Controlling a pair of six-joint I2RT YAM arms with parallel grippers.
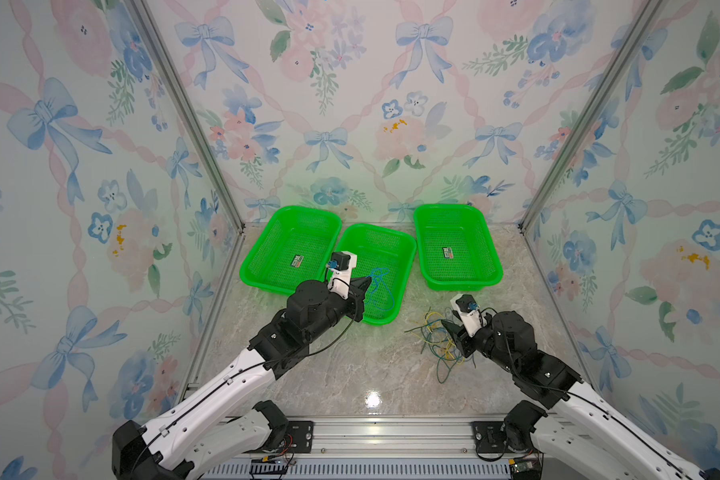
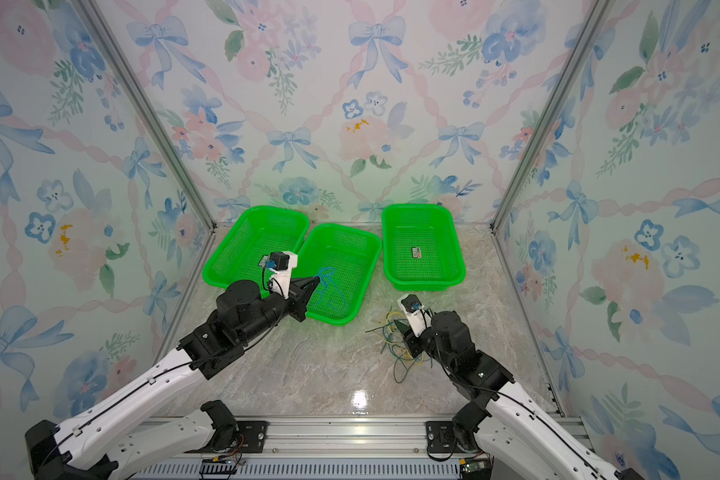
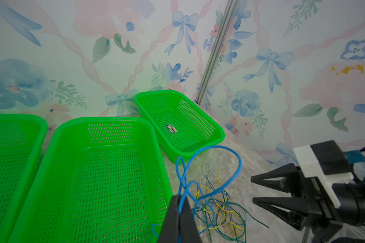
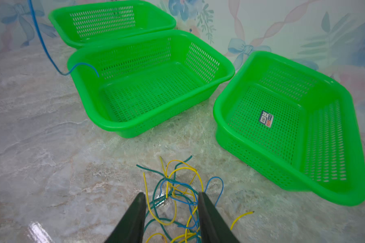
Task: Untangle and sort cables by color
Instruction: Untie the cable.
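"Three baskets, one blue wire [image 1: 380,286]. Where was it?"

"Your left gripper [image 3: 179,197] pinched it tight. It hung over the middle basket [image 1: 409,253], one end dipping past the rim. The other wires [image 4: 178,185] lay knotted on the table [image 4: 40,126], well below the half-wide jaws of your right gripper [image 4: 171,195], which held nothing."

"What could have gone wrong?"

"Closing down at the table could have grabbed yellow, blue and green together and dragged the whole knot."

"Which camera helped?"

"The right wrist view showed that gap. In both top views those jaws were too small and dark to tell."
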